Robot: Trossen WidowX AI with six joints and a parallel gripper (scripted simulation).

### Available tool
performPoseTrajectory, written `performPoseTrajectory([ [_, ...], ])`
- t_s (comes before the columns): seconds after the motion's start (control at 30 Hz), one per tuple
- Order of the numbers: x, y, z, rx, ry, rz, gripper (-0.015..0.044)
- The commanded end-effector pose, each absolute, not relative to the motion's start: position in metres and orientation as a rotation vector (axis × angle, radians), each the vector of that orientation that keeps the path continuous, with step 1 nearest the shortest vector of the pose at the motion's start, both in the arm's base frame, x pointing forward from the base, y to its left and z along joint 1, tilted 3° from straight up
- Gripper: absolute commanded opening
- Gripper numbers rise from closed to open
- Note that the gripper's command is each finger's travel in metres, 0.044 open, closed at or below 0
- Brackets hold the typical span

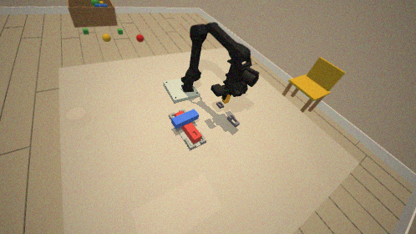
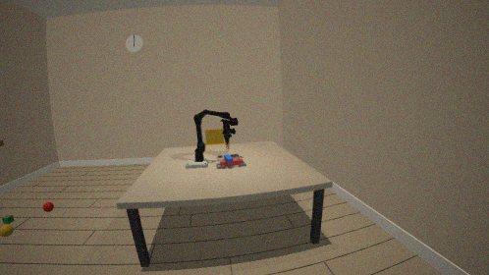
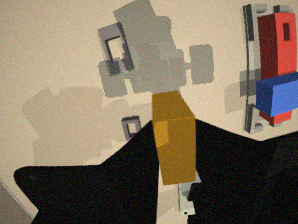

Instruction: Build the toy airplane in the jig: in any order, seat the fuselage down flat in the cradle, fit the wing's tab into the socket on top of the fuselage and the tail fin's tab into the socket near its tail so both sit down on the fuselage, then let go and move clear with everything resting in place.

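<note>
The red fuselage (image 1: 190, 131) (image 3: 286, 55) lies in the grey cradle (image 1: 203, 142) (image 3: 251, 65) and looks flat. The blue wing (image 1: 185, 119) (image 2: 228, 158) (image 3: 286, 96) lies across the fuselage and looks down on it; its tab is hidden. A dark socket (image 3: 286, 31) shows open near the fuselage's other end. My gripper (image 1: 226, 94) (image 3: 169, 123) is shut on the yellow tail fin (image 1: 226, 99) (image 3: 177, 150). The fin hangs above the table, off to the side of the cradle, clear of the fuselage. Its tab is not plainly seen.
A small grey holder (image 1: 221, 107) (image 3: 131, 119) stands below the gripper. A larger grey holder (image 1: 236, 123) (image 3: 108, 33) stands farther out. The arm's pale base plate (image 1: 173, 93) is behind the cradle.
</note>
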State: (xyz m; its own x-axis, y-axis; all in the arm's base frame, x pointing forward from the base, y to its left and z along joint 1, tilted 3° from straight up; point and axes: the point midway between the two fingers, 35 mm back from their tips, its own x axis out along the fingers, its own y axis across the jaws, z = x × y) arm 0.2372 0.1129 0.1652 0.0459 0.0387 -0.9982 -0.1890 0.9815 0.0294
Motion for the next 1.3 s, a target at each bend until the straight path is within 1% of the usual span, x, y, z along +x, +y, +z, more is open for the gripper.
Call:
performPoseTrajectory([
  [0.0, 0.247, 0.107, 0.166, -0.123, 1.507, 0.185, 0.0000],
  [1.27, 0.313, 0.023, 0.148, -0.163, 1.505, 0.208, 0.0000],
])
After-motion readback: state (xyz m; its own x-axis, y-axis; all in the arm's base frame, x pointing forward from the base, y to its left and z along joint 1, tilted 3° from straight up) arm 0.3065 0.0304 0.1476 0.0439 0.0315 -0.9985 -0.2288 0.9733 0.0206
